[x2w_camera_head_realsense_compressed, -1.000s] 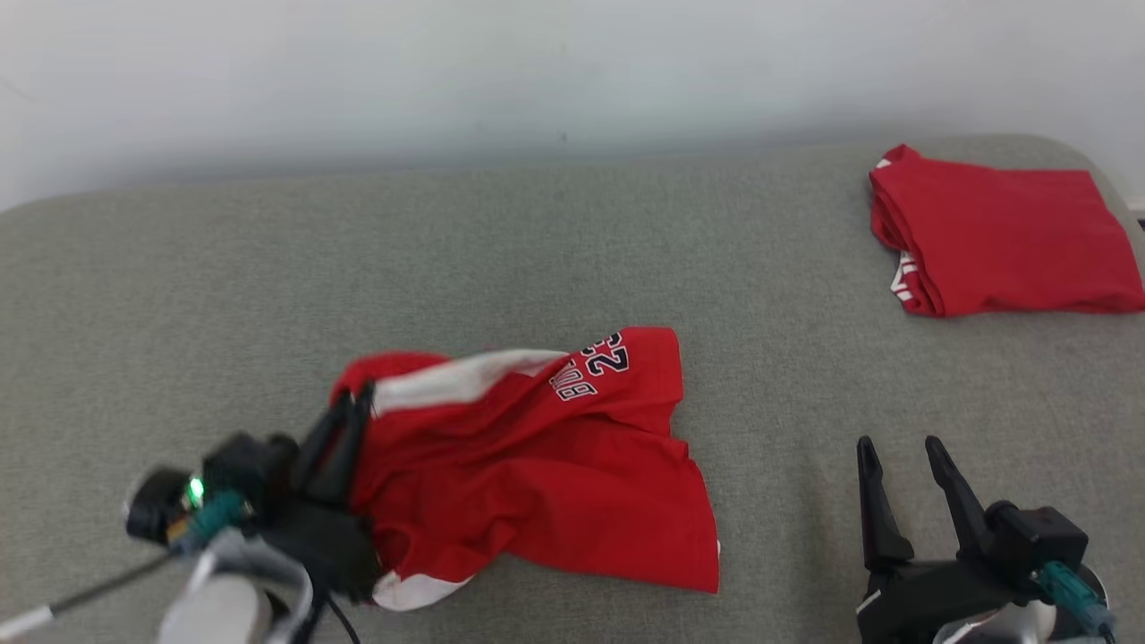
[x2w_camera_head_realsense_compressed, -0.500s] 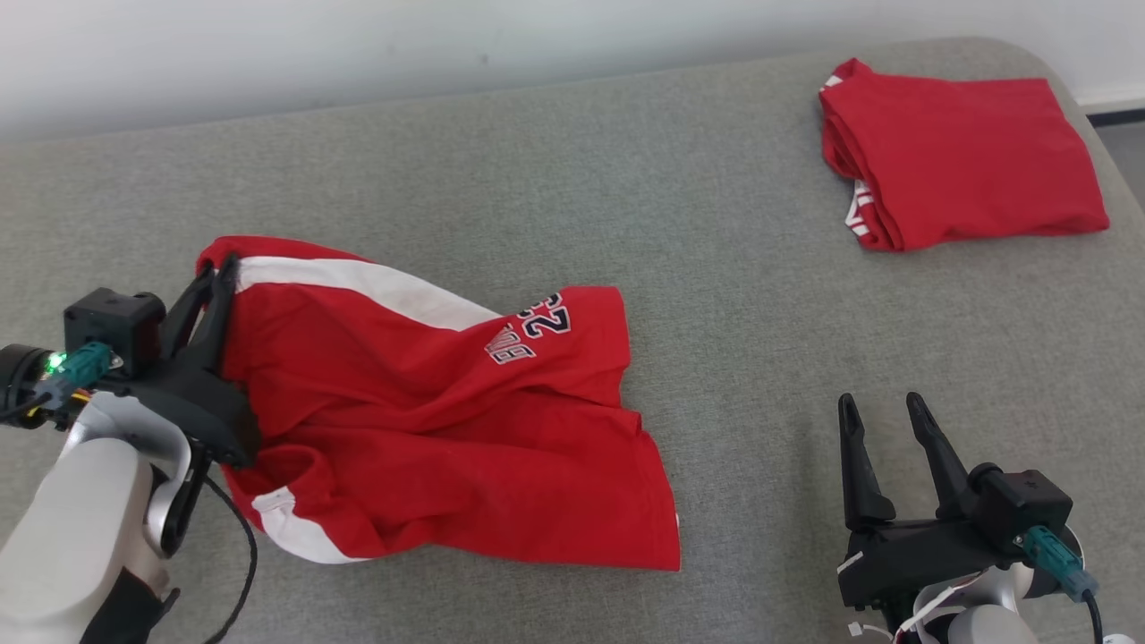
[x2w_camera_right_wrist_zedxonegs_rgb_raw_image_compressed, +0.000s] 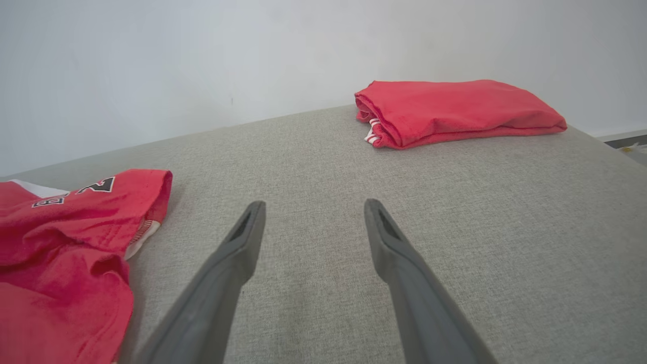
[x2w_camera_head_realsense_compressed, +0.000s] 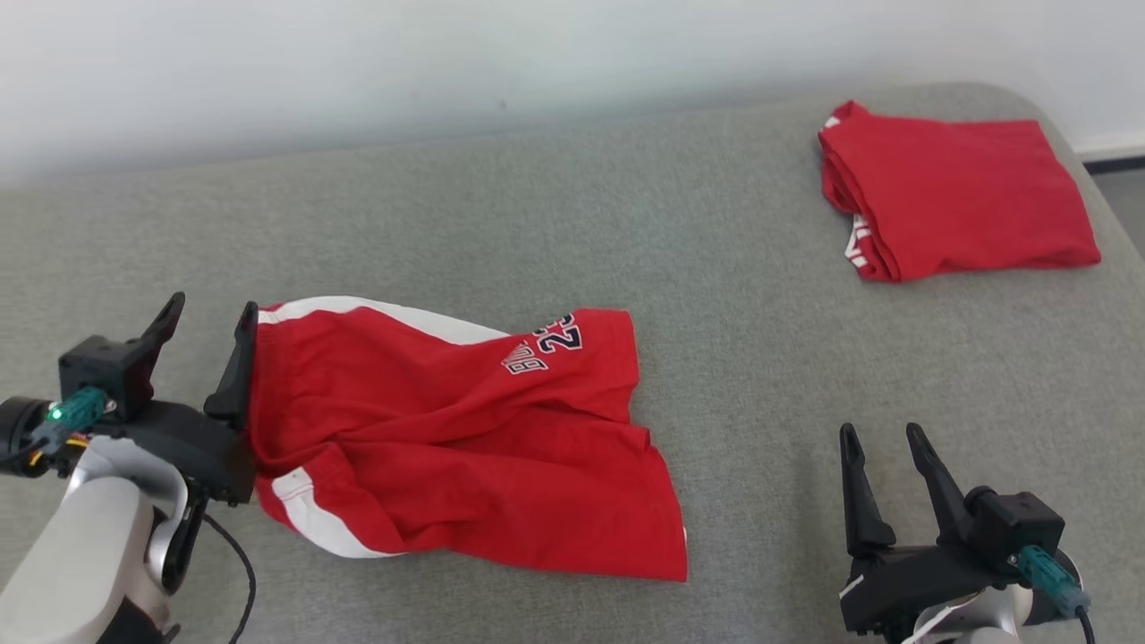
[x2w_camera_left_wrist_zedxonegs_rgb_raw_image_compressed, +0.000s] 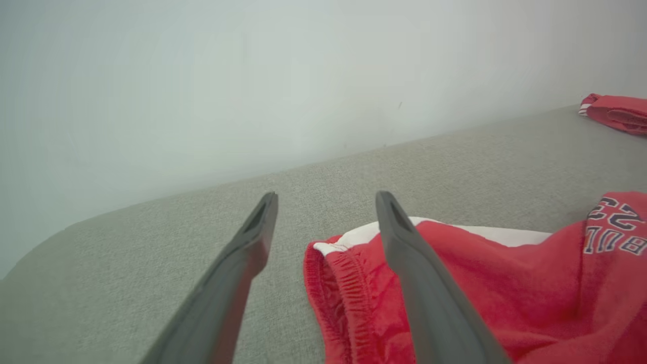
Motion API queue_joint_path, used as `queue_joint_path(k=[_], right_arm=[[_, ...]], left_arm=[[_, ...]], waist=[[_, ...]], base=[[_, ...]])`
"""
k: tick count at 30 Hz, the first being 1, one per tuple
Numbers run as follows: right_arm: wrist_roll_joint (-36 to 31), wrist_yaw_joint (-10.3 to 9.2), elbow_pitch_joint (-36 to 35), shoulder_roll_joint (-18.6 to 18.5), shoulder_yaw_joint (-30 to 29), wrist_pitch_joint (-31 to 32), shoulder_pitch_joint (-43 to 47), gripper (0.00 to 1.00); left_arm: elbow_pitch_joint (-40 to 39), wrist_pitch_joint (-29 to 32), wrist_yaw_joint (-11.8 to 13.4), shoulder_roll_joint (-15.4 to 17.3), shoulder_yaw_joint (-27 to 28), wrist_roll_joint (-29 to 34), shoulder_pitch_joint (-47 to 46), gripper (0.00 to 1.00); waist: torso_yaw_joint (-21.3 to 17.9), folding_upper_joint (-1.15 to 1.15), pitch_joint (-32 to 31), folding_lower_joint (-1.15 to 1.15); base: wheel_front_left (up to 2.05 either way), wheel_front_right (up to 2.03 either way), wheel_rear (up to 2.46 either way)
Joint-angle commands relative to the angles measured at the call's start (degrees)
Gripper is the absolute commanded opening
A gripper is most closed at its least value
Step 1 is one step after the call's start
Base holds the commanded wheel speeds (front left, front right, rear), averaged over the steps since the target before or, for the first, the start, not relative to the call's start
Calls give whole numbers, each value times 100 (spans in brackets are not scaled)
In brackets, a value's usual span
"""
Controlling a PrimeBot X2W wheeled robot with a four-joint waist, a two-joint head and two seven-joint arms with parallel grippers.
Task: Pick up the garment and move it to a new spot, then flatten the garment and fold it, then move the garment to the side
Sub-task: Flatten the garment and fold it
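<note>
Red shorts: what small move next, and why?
Probably bring the right gripper to the leg hem of the shorts and tug it flat: they lie rumpled, the left gripper stands open at the waistband, the right open and apart.

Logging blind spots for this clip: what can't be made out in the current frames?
Lettering on the shorts: head view, too small and creased; left wrist view, cut by the right edge.
Shorts' waistband corner: head view, behind the open left gripper.
Folded red garment: head view, its type and inner layers hidden by its own folds.
</note>
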Motion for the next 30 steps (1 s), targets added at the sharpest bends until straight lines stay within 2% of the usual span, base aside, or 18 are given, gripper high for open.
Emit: queue_joint_path(k=[1,10,21,30], right_arm=[[-59,-16,0,14,-20,6,101,100],[-37,-16,-132,14,-24,121,329,100],[-25,-16,-195,13,239,348,492,100],[107,-16,-237,11,621,747,651,100]], left_arm=[[-129,-45,45,2,79,-86,161,100],[-1810,-53,490,-37,677,61,1269,100],[-3716,-54,1369,-404,1388,889,2907,100],[-4271,-55,1590,-878,2156,1139,3916,100]], waist=[[229,-1,-283,0],[551,-1,-465,0],[858,-1,-606,0],[927,-1,-773,0]], base=[[0,0,0],[0,0,0],[0,0,0],[0,0,0]])
